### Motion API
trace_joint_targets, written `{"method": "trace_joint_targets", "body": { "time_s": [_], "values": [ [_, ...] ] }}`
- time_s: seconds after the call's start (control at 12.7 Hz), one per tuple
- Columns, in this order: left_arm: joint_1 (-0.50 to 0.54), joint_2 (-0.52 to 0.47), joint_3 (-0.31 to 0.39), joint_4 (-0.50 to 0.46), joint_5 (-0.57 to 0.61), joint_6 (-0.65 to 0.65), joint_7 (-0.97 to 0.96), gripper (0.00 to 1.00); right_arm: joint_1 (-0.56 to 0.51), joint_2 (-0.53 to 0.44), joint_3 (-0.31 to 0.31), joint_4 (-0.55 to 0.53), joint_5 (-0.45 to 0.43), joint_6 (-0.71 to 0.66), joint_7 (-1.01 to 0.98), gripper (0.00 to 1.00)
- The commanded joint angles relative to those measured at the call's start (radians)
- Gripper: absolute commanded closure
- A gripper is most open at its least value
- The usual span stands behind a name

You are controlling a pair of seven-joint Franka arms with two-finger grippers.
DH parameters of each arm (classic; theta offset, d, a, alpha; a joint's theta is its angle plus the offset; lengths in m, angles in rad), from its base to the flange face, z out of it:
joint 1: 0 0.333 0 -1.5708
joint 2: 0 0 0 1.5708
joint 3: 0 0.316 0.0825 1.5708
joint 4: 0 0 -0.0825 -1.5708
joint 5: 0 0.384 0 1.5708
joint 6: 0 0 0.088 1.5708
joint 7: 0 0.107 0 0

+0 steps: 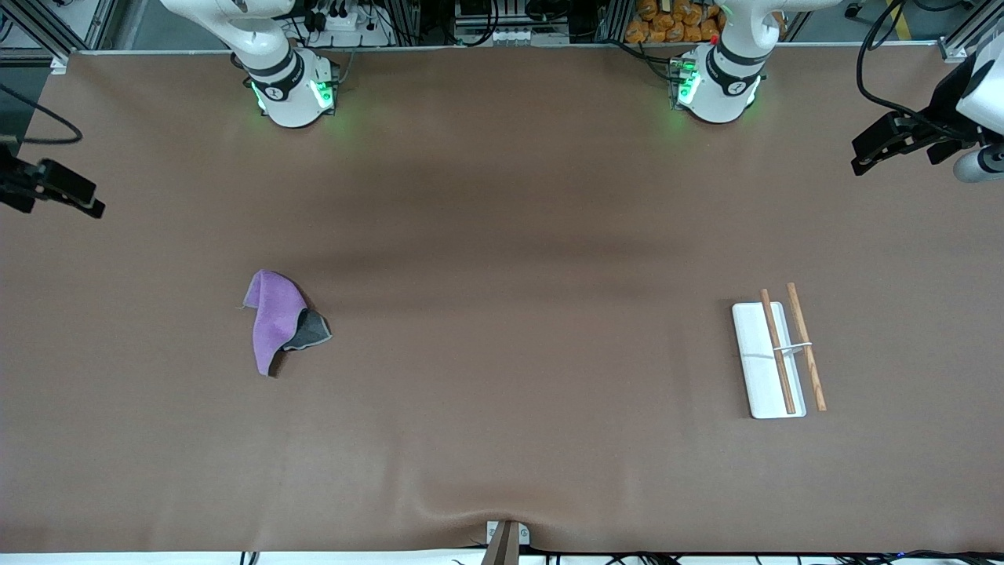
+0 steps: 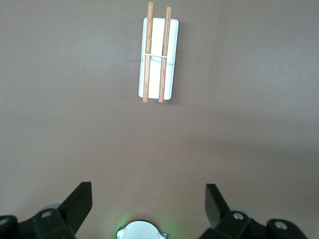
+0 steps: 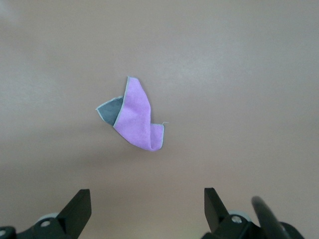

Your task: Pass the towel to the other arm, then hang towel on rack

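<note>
Since the towel (image 1: 280, 320) lies crumpled at the right arm's end of the table, at nine o'clock from the rack (image 1: 769, 359), we should lower the right gripper (image 3: 144, 211), fingers spread and empty, onto its raised purple fold, while the left gripper (image 2: 148, 206), equally spread, waits above the rack.

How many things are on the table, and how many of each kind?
Towel: 1
Rack: 1
Total: 2
</note>
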Motion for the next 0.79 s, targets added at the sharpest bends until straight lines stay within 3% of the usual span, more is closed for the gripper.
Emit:
{"method": "trace_joint_targets", "body": {
  "time_s": [0.0, 0.71],
  "values": [
    [0.01, -0.003, -0.008, 0.003, 0.02, -0.013, 0.024, 0.0, -0.007, 0.062, 0.002, 0.015, 0.022, 0.009, 0.005, 0.0],
    [0.008, 0.008, -0.008, 0.011, 0.011, -0.005, 0.02, 0.0, 0.025, 0.296, 0.005, 0.01, 0.019, 0.198, 0.012, 0.0]
  ]
}}
